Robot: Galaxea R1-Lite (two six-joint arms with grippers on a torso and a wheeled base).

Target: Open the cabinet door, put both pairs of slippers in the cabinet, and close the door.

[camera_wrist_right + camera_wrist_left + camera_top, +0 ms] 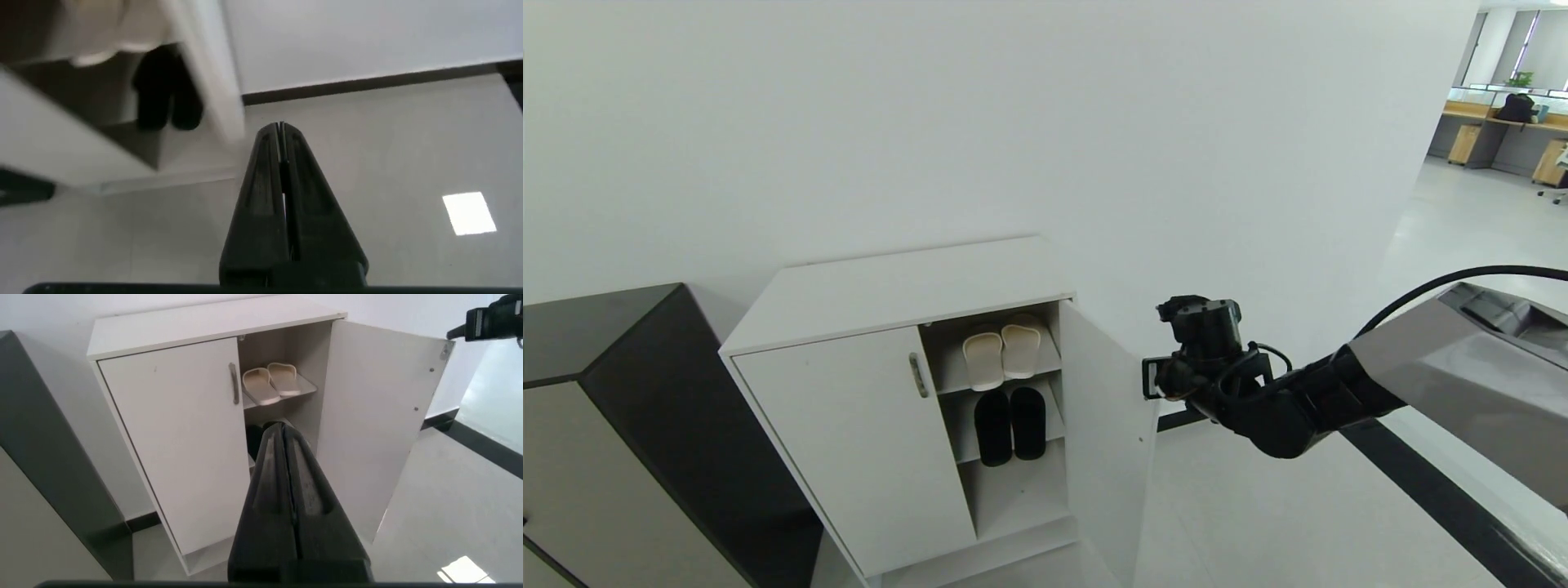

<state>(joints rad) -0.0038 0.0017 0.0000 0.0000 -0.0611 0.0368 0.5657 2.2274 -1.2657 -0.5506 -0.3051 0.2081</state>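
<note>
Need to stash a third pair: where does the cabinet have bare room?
Bottom compartment, below the black slippers, is bare. White slippers fill the top shelf, black ones the middle. The cabinet top is bare too.

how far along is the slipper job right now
Done: the right door stands open, the white slippers sit on the top shelf, and the black slippers on the middle shelf. In hand: the right tool, shut, is near that door's free edge. Left: closing the door.
</note>
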